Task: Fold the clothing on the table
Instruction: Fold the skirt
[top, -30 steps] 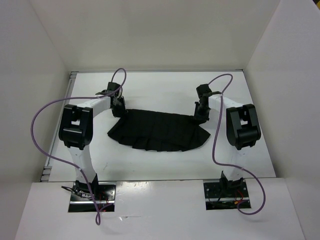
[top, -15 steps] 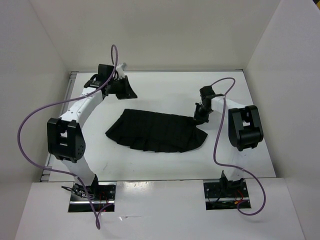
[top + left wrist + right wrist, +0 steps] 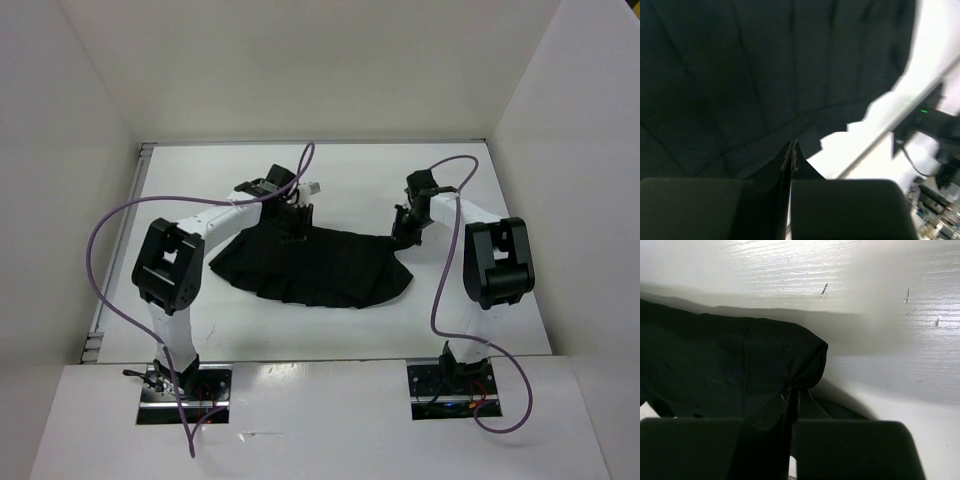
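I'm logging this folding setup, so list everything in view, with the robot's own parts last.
pleated skirt: one, black, spread at the table's middle
table: one, white, under the skirt
walls: three, white, left, far and right of the table
cables: two, purple, one looping off each arm
base plates: two, dark, near edge, under the arms
arms: two, white and black, either side of the skirt
left claw: one, black, shut at the skirt's far edge
right claw: one, black, shut on the skirt's far right corner
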Robot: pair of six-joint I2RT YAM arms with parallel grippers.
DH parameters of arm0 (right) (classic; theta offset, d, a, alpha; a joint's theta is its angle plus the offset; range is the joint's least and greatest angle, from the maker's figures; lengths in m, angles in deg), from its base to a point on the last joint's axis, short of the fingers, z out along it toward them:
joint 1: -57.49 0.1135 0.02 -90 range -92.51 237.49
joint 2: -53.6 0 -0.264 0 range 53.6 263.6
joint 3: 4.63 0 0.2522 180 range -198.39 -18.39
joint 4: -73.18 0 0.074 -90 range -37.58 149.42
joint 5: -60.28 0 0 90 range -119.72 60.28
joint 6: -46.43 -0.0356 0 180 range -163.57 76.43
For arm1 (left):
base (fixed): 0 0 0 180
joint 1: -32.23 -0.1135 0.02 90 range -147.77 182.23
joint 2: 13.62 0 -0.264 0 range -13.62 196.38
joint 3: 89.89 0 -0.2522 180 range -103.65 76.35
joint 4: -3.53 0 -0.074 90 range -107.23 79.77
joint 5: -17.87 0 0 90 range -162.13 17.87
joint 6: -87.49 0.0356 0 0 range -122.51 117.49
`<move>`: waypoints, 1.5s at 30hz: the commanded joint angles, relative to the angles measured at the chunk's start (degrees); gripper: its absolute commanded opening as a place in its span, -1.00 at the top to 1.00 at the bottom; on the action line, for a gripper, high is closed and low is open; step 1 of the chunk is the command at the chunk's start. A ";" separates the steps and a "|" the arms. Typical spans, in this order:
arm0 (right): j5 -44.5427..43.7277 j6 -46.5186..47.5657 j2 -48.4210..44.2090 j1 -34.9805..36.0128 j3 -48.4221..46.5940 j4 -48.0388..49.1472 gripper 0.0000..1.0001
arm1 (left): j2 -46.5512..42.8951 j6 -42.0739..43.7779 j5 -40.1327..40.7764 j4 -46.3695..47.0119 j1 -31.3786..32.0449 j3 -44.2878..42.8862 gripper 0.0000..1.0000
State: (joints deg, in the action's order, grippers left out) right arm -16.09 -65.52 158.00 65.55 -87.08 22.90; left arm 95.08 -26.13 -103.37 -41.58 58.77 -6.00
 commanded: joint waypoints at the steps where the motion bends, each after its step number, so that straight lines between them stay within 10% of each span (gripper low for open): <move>1: 1.75 0.86 -3.59 -1.11 -2.07 -1.37 1.00 | 1.15 1.47 6.80 -1.43 1.93 0.69 1.00; 9: 3.07 0.86 -8.06 -1.11 -2.68 -2.42 1.00 | 7.38 -1.52 16.13 0.14 5.88 2.97 1.00; 27: 21.70 -5.20 -13.70 0.03 -16.04 -0.85 1.00 | 19.70 -6.97 5.05 5.00 11.43 -12.47 1.00; 36: 22.23 -5.72 -12.03 0.03 -18.58 -0.23 1.00 | -1.80 -3.72 19.27 -6.95 0.53 -13.47 0.48; 45: 22.76 -6.87 -7.11 4.24 -23.59 0.83 1.00 | -7.10 -5.74 35.11 -7.93 -6.41 4.55 1.00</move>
State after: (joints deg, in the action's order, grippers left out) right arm 4.80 -71.42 149.63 67.62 -106.44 20.52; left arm 85.03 -31.35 -74.28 -44.95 52.85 -7.97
